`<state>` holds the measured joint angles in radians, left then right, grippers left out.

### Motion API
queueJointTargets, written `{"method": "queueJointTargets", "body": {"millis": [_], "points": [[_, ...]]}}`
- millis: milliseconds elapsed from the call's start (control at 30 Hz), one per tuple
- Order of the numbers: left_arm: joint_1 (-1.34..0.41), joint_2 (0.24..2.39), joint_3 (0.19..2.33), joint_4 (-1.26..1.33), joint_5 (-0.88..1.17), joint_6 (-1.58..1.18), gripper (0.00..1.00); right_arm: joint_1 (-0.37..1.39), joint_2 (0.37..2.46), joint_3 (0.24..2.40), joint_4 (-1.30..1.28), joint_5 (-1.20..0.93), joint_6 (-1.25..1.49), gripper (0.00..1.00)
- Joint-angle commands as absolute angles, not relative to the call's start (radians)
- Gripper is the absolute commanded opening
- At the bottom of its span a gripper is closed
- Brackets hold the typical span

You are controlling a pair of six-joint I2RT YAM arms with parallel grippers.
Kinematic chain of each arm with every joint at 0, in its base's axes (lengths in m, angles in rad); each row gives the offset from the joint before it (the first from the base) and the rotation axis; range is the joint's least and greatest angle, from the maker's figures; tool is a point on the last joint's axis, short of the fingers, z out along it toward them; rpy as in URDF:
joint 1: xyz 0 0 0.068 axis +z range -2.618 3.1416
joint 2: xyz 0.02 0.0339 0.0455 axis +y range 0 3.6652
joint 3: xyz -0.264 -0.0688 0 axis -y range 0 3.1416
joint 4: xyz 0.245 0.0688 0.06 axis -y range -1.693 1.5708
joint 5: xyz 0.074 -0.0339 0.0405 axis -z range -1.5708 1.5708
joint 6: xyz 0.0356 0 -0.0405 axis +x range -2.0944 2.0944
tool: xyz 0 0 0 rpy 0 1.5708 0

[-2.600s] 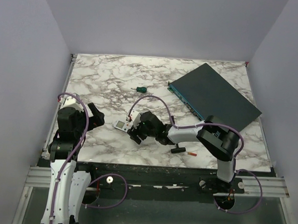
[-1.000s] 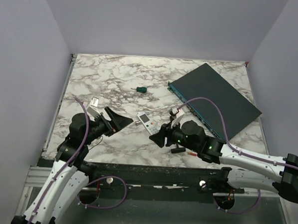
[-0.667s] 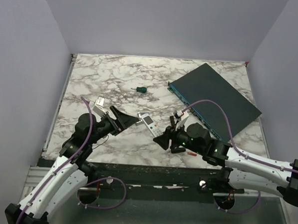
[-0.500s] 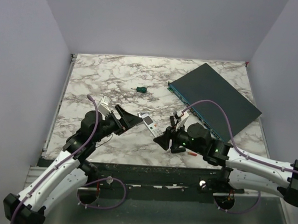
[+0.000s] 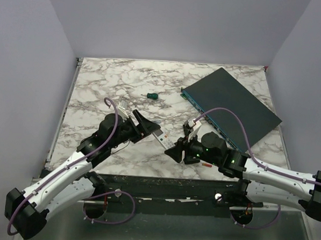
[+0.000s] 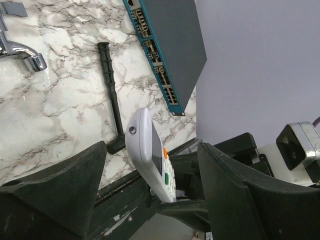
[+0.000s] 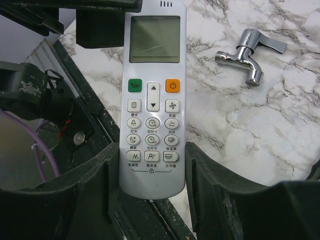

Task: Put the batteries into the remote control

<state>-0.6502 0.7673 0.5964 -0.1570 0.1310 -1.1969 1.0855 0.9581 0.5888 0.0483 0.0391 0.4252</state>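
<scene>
The white remote control faces up in the right wrist view, with its pale screen and rows of buttons. My right gripper is shut on its lower end and holds it tilted off the marble table. My left gripper is open, with its jaws wide on either side of the remote's top end and not touching it. From above, the remote lies between the left gripper and the right gripper. One orange-red battery lies on the table near the front edge, right of the right gripper.
A large dark teal flat box lies at the back right. A green-handled screwdriver lies mid-table. A silver bent tap piece and a black T-handled tool lie on the table near the remote. The table's dark front rail is close below.
My left arm has swung right, bringing its open jaws around the remote's top end. My right gripper still holds the remote, which has shifted slightly right and down.
</scene>
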Motion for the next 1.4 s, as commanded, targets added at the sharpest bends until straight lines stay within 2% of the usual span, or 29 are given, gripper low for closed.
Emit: {"method": "queueJointTargets", "body": {"millis": [0,300,767,867,933,967,1000,1067,1100,1167,1267,1367], "points": [[-0.669,0.793,0.625,-0.126,0.086,-1.215,0.73,1.097,0.974,0.614,0.065,-0.022,0.402,0.01],[-0.694,0.821,0.605,-0.076,0.096,-1.215,0.5,1.106,0.963,0.598,0.101,-0.004,0.398,0.01],[-0.719,0.829,0.559,-0.003,0.12,-1.214,0.27,1.108,0.977,0.605,0.145,0.056,0.379,0.01],[-0.72,0.821,0.545,0.045,0.133,-1.21,0.16,1.108,0.973,0.601,0.145,0.071,0.381,0.05],[-0.72,0.819,0.536,0.064,0.142,-1.208,0.05,1.107,0.967,0.597,0.15,0.073,0.381,0.13],[-0.722,0.819,0.53,0.074,0.147,-1.206,0.0,1.108,0.965,0.597,0.151,0.074,0.383,0.2],[-0.721,0.818,0.522,0.092,0.154,-1.204,0.0,1.108,0.96,0.598,0.151,0.075,0.387,0.35],[-0.721,0.81,0.495,0.151,0.166,-1.207,0.0,1.108,0.945,0.588,0.16,0.071,0.395,0.55],[-0.721,0.805,0.48,0.181,0.169,-1.207,0.0,1.108,0.933,0.58,0.176,0.063,0.398,0.71],[-0.721,0.791,0.468,0.202,0.165,-1.197,0.0,1.109,0.905,0.564,0.204,0.044,0.405,0.89],[-0.721,0.764,0.457,0.229,0.16,-1.166,0.0,1.108,0.861,0.545,0.229,0.058,0.44,0.99],[-0.721,0.721,0.427,0.283,0.15,-1.144,0.0,1.107,0.832,0.536,0.226,0.116,0.51,1.0]]}}
